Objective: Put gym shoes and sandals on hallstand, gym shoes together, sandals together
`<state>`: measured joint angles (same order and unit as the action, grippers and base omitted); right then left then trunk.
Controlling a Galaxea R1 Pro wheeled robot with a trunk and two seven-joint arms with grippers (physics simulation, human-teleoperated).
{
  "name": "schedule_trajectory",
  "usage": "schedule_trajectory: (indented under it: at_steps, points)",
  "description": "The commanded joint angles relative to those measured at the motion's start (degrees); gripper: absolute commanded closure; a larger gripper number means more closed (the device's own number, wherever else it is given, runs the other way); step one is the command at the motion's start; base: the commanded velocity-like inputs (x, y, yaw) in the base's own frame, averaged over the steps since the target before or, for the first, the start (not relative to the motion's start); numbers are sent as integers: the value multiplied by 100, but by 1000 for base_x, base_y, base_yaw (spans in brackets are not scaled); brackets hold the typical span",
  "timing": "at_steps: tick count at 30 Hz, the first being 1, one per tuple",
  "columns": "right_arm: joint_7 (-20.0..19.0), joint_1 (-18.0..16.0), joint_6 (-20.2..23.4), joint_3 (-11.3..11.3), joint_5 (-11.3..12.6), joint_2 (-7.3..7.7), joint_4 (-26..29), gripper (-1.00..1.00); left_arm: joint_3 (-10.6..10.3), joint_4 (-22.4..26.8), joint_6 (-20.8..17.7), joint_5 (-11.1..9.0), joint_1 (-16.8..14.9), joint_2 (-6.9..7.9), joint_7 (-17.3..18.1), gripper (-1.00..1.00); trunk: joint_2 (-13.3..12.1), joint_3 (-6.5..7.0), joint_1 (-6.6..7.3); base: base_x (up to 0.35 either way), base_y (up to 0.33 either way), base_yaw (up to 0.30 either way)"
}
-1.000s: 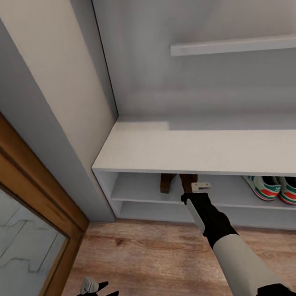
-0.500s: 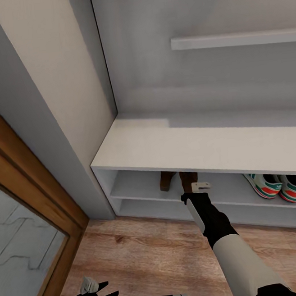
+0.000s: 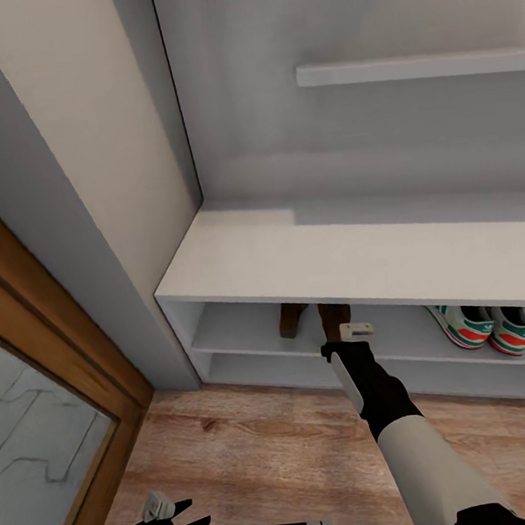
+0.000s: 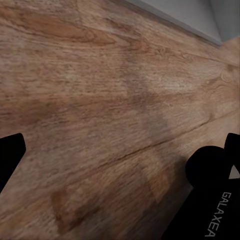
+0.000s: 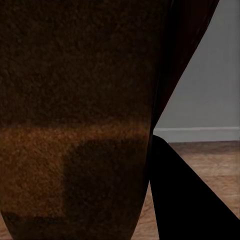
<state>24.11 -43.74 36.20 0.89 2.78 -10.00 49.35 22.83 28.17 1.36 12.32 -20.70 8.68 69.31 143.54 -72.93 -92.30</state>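
Reaching into hallstand (image 3: 359, 261) shelf, right gripper (image 3: 333, 329) unmoved at sandal (image 3: 330, 322); grip unclear. Left gripper (image 3: 171, 522) spread.

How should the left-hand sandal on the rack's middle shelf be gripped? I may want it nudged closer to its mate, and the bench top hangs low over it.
Probably by its near end, coming in level from the open front. The sandal lies lengthwise under the hallstand top, so only that end shows; no descent from above looks possible. The right gripper's sandal sits right beside it.
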Motion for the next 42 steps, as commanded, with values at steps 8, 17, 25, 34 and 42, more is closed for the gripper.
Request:
schedule_trajectory:
  at_steps: [8,17,25,34,42]
  points:
    - [59,-3,19,11,39,0,1,100,46,-6,6,60,-5,-6,14,-100,2,-27,1,0,0,-196]
    - [59,0,19,12,34,0,-31,100,54,-9,7,60,-5,-6,17,-100,2,-30,1,0,0,-23]
    - [59,5,19,13,30,0,-31,100,55,-13,13,55,-5,-6,24,-100,2,-30,1,103,60,0]
    - [59,6,19,13,29,0,-35,100,55,-12,14,52,-5,-6,35,-100,2,-30,1,54,25,0]
    - [59,6,19,9,29,0,-31,100,55,2,14,51,-5,-6,32,-100,2,-30,1,88,57,0]
